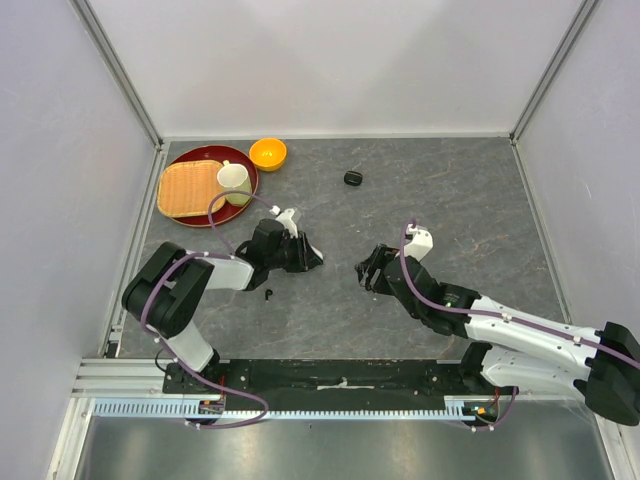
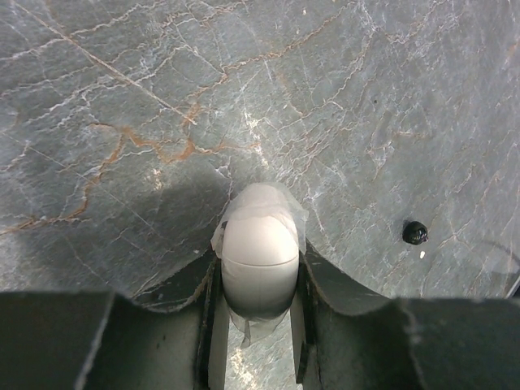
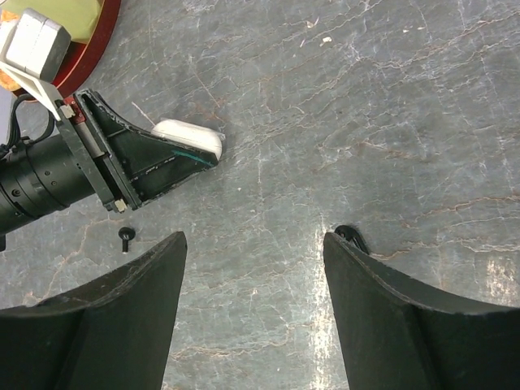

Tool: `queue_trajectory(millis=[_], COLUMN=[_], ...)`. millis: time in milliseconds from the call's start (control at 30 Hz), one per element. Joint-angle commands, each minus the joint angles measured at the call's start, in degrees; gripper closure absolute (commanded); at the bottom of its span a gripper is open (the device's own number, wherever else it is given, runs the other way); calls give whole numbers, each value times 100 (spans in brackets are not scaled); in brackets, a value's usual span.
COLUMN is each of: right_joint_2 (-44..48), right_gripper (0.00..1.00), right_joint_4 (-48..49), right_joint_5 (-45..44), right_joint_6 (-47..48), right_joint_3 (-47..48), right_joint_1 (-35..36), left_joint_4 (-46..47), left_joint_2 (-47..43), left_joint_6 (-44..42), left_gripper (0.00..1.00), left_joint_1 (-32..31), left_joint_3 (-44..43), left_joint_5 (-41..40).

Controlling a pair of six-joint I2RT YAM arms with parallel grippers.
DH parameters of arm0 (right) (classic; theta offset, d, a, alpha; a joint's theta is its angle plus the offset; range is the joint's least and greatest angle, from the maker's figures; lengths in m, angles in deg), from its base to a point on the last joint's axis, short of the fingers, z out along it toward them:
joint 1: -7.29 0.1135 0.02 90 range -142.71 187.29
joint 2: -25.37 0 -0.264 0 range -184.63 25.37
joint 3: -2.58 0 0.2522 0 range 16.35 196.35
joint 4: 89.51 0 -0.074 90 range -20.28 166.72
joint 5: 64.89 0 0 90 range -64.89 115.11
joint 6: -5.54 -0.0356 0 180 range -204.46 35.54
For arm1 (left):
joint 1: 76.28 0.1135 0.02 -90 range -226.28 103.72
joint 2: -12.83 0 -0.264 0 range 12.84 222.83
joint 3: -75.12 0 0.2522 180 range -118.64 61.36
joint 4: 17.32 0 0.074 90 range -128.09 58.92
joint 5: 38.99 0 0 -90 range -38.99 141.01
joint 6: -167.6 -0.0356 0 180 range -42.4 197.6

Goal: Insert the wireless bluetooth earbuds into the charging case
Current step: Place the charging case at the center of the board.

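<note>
My left gripper point(image 2: 260, 258) is shut on a white pebble-shaped charging case point(image 2: 260, 248), whose lid looks closed and which is wrapped in clear tape. It holds the case low over the grey stone tabletop. In the right wrist view the same case point(image 3: 192, 136) pokes out of the left fingers. One black earbud point(image 2: 415, 232) lies on the table beside the left gripper point(image 1: 308, 257); it also shows in the overhead view as a black earbud point(image 1: 268, 293). My right gripper point(image 3: 254, 244) is open over bare table, facing the left one. A small black object point(image 3: 349, 235) peeks from behind its right finger. No white earbuds show.
A black charging case point(image 1: 353, 178) sits alone toward the back of the table. A red tray point(image 1: 200, 215) at the back left carries a woven mat point(image 1: 188, 188) and a pale cup point(image 1: 234, 179), with an orange bowl point(image 1: 267, 153) beside it.
</note>
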Motion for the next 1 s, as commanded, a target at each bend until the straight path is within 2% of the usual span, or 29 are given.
queue_trajectory(millis=[0, 100, 233, 733, 767, 800, 967], right_joint_2=[-82, -117, -126, -56, -47, -38, 50], right_gripper=[25, 25, 25, 25, 24, 25, 25], right_joint_4=[140, 149, 157, 272, 272, 263, 263], right_joint_5=[55, 90, 108, 169, 204, 213, 187], right_joint_6=[-68, -69, -86, 19, 28, 63, 107], right_joint_3=[293, 311, 328, 267, 284, 293, 293], right_joint_1=[2, 2, 2, 2, 2, 2, 2], left_joint_4=[-384, -692, -780, -868, -886, -886, -825], left_joint_2=[131, 131, -62, -554, -581, -607, -879], left_joint_6=[-26, -158, -263, -405, -404, -404, -334], left_gripper=[82, 79, 68, 58, 56, 45, 44], left_joint_1=[27, 27, 27, 18, 18, 18, 18], left_joint_3=[-217, -305, -244, 46, 38, 55, 204], left_joint_5=[105, 52, -98, -475, -484, -484, -747])
